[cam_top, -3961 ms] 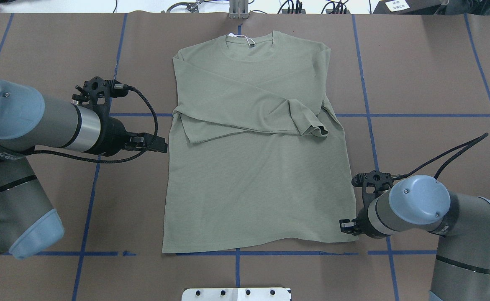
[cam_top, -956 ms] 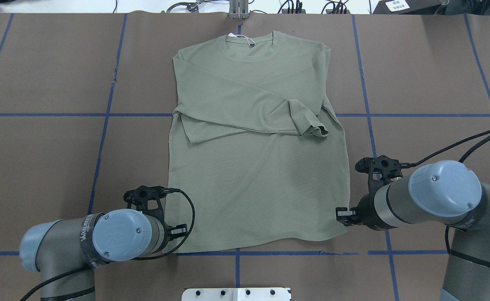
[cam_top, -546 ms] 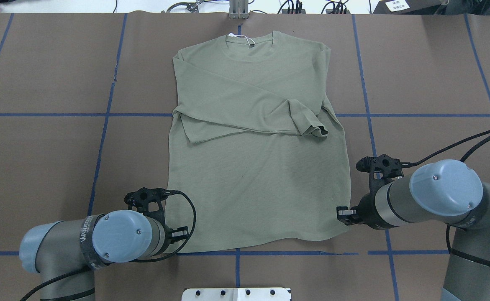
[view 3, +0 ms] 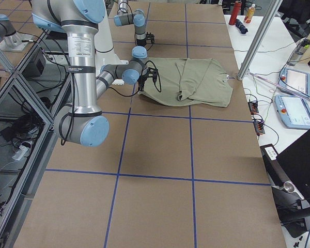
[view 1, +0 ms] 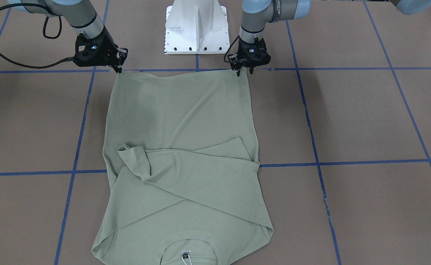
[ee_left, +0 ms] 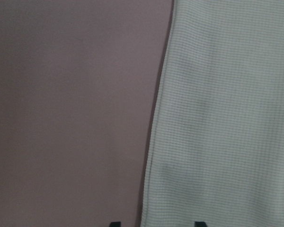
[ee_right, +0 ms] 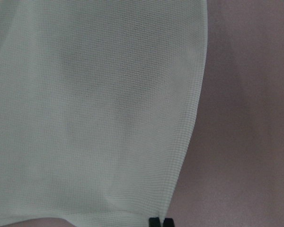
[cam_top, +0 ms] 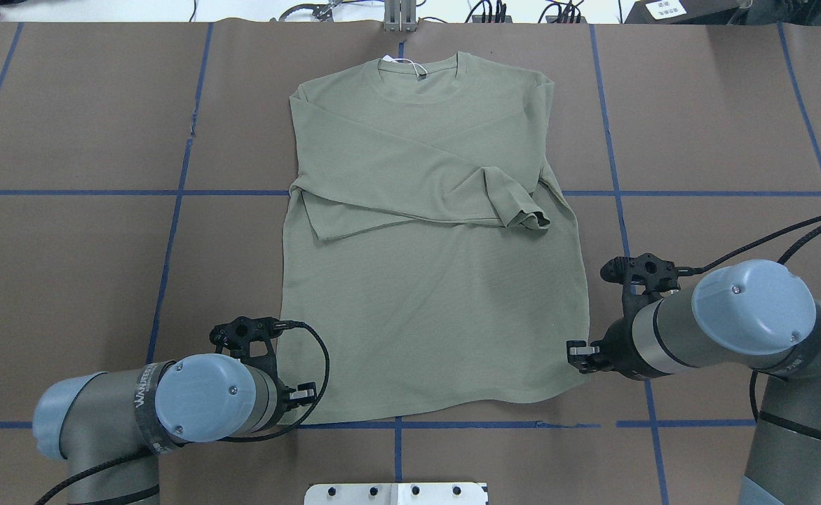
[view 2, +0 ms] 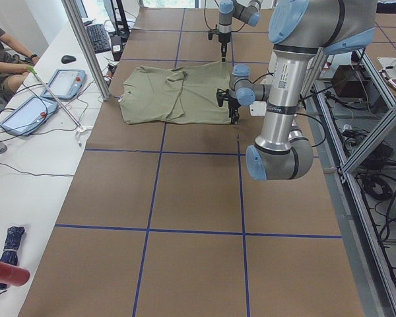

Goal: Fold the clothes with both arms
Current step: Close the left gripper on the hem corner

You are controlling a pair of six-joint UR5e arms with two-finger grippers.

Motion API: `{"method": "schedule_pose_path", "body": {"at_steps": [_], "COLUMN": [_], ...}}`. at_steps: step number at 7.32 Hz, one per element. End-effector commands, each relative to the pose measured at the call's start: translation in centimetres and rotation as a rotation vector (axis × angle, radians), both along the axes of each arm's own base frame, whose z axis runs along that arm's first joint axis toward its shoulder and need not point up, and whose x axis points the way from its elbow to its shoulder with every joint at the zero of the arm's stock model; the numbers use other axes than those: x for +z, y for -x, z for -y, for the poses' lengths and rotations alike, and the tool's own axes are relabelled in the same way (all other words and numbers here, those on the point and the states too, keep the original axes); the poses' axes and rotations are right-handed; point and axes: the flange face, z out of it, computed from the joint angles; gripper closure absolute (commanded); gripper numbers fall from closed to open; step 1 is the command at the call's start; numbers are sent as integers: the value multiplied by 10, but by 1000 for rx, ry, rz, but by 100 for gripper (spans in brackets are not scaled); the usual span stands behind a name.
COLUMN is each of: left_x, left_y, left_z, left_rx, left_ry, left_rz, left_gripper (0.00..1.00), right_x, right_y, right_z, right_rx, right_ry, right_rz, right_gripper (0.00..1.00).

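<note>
The pale sage-green shirt [cam_top: 424,280] lies flat on the brown table, collar and white hang tag [cam_top: 410,66] at the far edge, both sleeves folded across its chest. My right gripper [cam_top: 573,351] is shut on the hem's near right corner, which is drawn slightly inward; the right wrist view shows its fingertips [ee_right: 154,221] pressed together on the fabric [ee_right: 94,104]. My left gripper [cam_top: 303,393] stands open at the near left hem corner. In the left wrist view its fingertips [ee_left: 114,223] are spread either side of the shirt's edge [ee_left: 227,118]. In the front-facing view both grippers [view 1: 244,71] [view 1: 119,70] sit at the hem.
The white pedestal base [view 1: 197,29] stands just behind the hem. Blue tape lines [cam_top: 172,192] grid the brown table cover [cam_top: 66,266]. A person [view 2: 0,46] sits at a side table with tablets [view 2: 66,82] beyond the collar end.
Four seconds ago my left gripper was beside the shirt's left side; it has come down to the near left hem corner. My right gripper has risen, drawing the right hem corner with it.
</note>
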Motion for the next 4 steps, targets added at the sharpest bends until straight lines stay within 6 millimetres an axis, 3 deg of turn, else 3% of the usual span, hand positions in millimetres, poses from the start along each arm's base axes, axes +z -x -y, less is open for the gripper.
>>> {"method": "schedule_pose_path", "body": {"at_steps": [1,3,4], "left_x": [1,3,2], "left_y": [0,-1,0], "left_z": [0,0,0], "left_rx": [1,1,0], "left_ry": [0,0,1], "left_rz": [3,6,4], "left_gripper": [54,54,64], "right_x": [-1,-1,-1], "right_y": [-2,-2,-2], "right_z": [2,3,3], "right_rx": [5,6,6], "right_ry": [0,0,0], "right_rz": [1,1,1], "right_gripper": [100,100,100]}}
